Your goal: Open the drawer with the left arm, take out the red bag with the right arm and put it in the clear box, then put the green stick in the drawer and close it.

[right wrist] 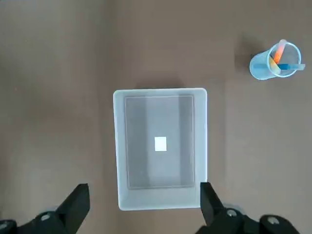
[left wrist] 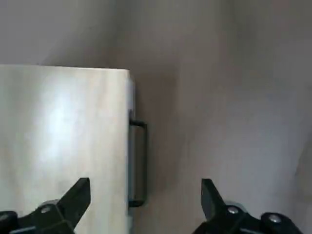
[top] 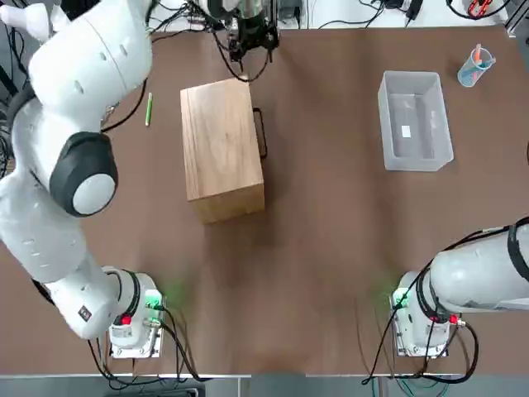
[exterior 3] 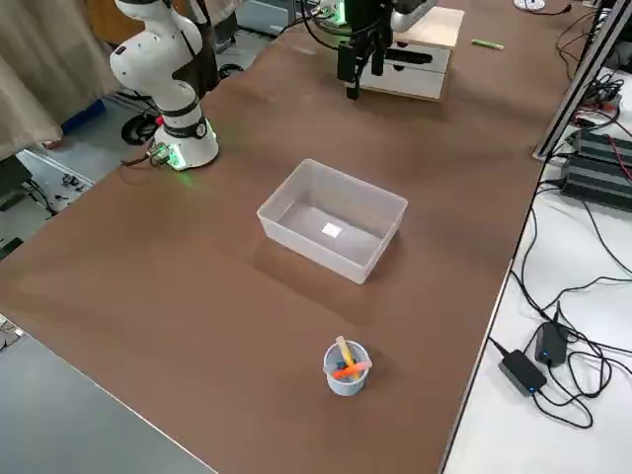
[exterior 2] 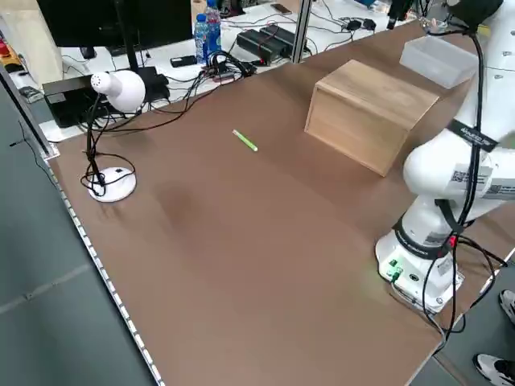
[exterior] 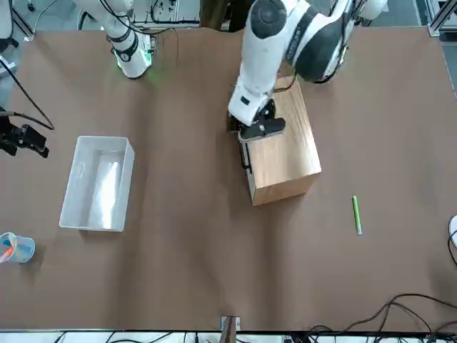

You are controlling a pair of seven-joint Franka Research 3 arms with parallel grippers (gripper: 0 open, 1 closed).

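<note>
The left gripper [exterior: 261, 130], jaws spread and empty, hangs above the handle side of the wooden cabinet [exterior: 284, 150] at the front view's centre. The drawer is shut, so the red bag is unseen. The likely failure is a miss: the dark bar handle [left wrist: 140, 163] sits close to the cabinet face, so a finger may land on the cabinet top. The left wrist view shows that offset. The right gripper [right wrist: 144, 204], also spread, hovers over the clear box [right wrist: 160, 148]. The green stick [top: 149, 108] lies upper left in the top view.
</note>
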